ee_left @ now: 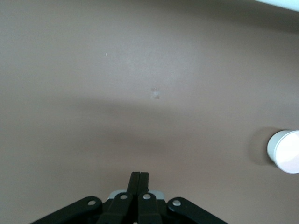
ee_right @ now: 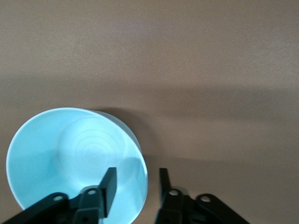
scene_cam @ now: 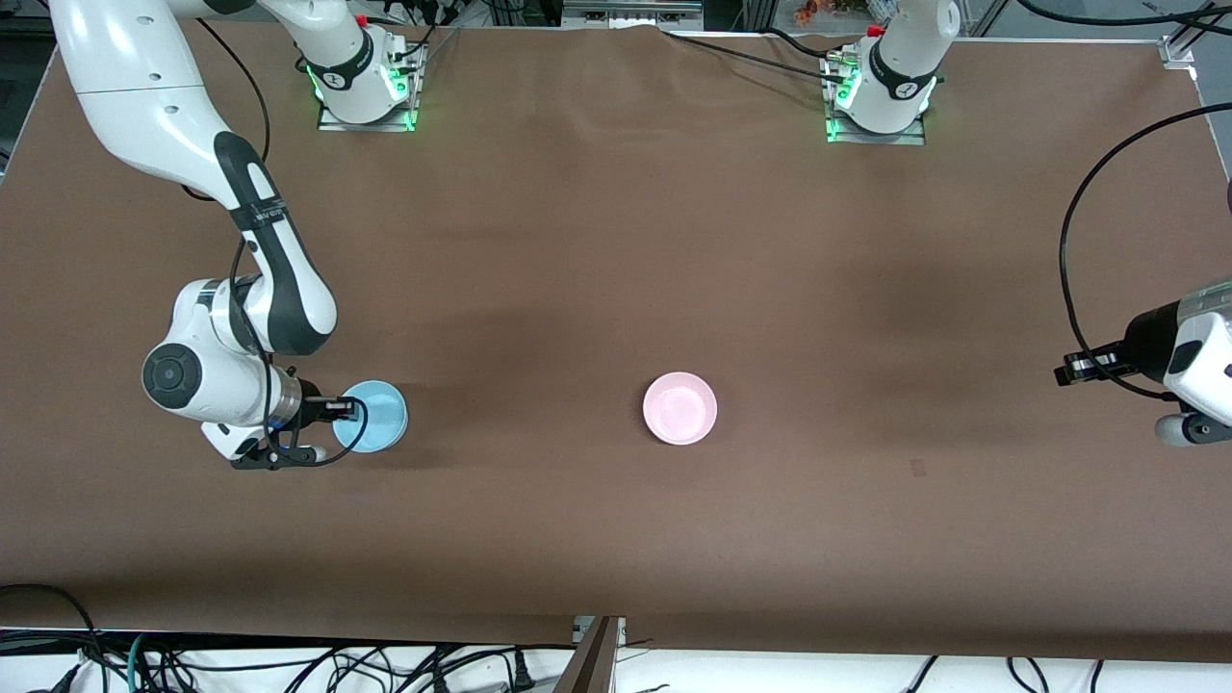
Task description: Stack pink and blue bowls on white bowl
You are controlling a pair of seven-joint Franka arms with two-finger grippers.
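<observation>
The light blue bowl (scene_cam: 373, 416) sits on the brown table toward the right arm's end. My right gripper (scene_cam: 345, 410) is open and low at its rim. In the right wrist view one finger is inside the blue bowl (ee_right: 74, 154) and the other outside, so the right gripper (ee_right: 138, 173) straddles the rim. The pale pink bowl (scene_cam: 680, 408) sits near the table's middle. It also shows in the left wrist view (ee_left: 286, 151), with a whitish side. No separate white bowl shows. My left gripper (scene_cam: 1066, 371) is shut and empty, waiting over the left arm's end of the table; it also shows in its own wrist view (ee_left: 139, 175).
The brown table cloth (scene_cam: 616, 241) covers the whole table. The arm bases (scene_cam: 366, 91) (scene_cam: 878, 101) stand along the edge farthest from the front camera. Cables hang below the near edge (scene_cam: 289, 664).
</observation>
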